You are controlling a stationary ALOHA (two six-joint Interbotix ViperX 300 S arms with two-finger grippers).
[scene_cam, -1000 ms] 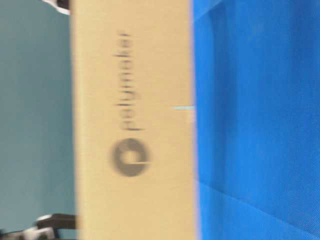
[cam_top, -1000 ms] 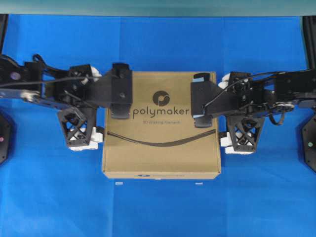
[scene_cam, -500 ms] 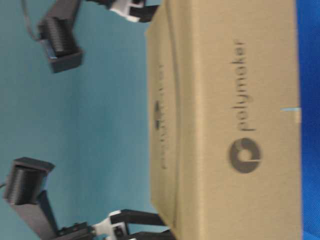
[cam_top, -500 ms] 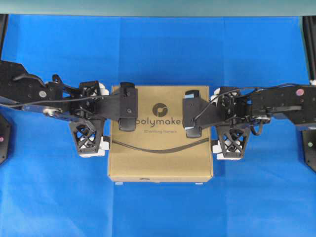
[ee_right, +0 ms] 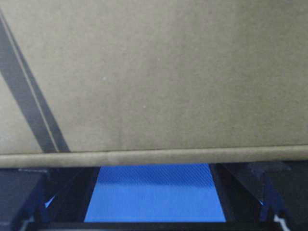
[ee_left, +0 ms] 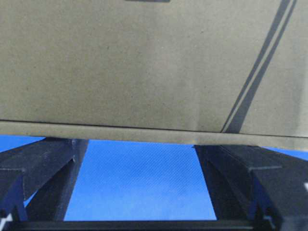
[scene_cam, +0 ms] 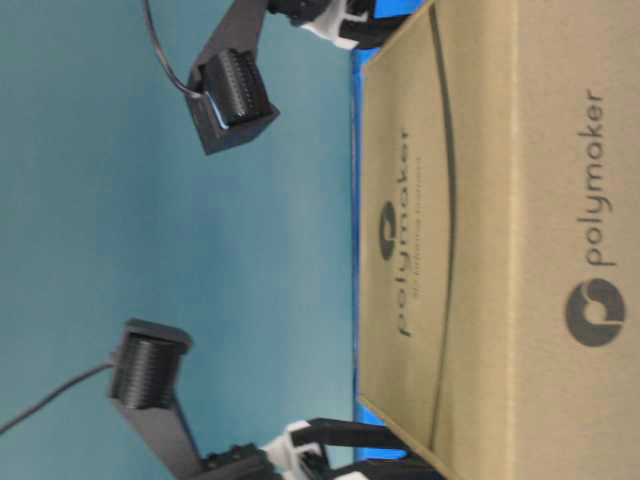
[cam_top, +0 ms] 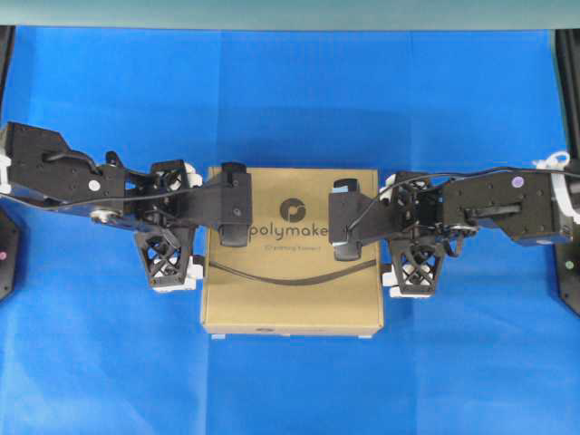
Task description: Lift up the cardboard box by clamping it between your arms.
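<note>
The brown cardboard box (cam_top: 290, 290) with its polymaker logo lies flat and low over the blue cloth, clamped between my two arms. My left gripper (cam_top: 195, 222) presses against its left side and my right gripper (cam_top: 388, 227) against its right side. Both stand open, fingers spread along the box edges, with the box held between them. In the left wrist view the box (ee_left: 144, 62) fills the top and its edge meets my gripper (ee_left: 137, 144). The right wrist view shows the same: box (ee_right: 168, 72) above my gripper (ee_right: 154, 171). The table-level view shows the box (scene_cam: 480, 200) close up.
Blue cloth (cam_top: 290, 100) covers the table all round. Two small white tape marks (cam_top: 217, 336) lie at the box's front edge. Black arm bases (cam_top: 569, 267) stand at the far left and right edges. The wrist cameras (scene_cam: 235, 100) hang above the box top.
The box has come down from a raised position toward the cloth, still clamped between both arms. Both grippers have stayed open and moved down with it.
</note>
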